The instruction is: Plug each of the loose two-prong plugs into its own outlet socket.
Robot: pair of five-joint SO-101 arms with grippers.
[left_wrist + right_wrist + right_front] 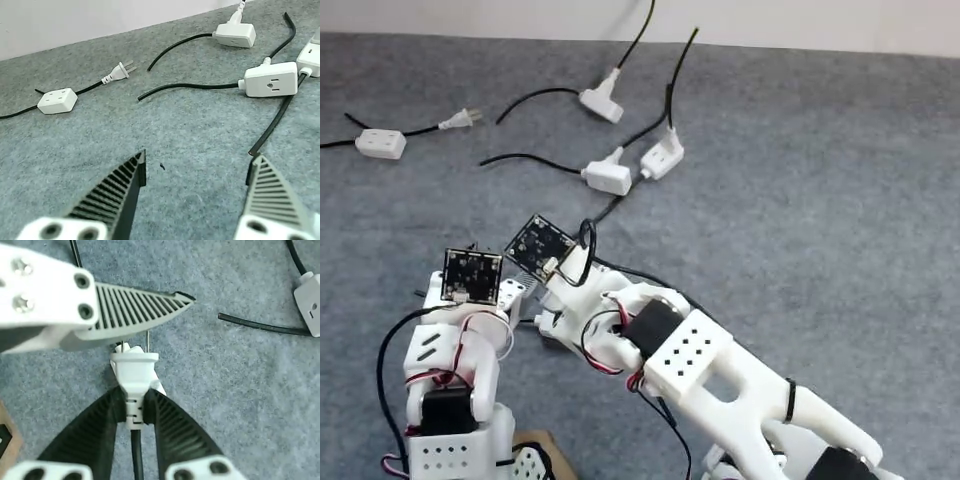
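My right gripper (134, 396) is shut on a white two-prong plug (134, 371), gripping its body near the cord, with the prongs pointing away from the wrist. A grey finger (135, 302) of the left arm crosses just beyond the prongs. My left gripper (200, 156) is open, low over the carpet, with nothing between its fingers. Ahead of it lie a loose two-prong plug (119, 71) and a white outlet socket (57, 100). In the high view that plug (460, 120) and socket (380, 144) lie at the far left.
More white outlet blocks (607, 177) (662, 158) (603, 103) with black cords lie at the far middle of the grey carpet. A cut black cable end (252, 150) lies near the left gripper. Both arms crowd together at the near left.
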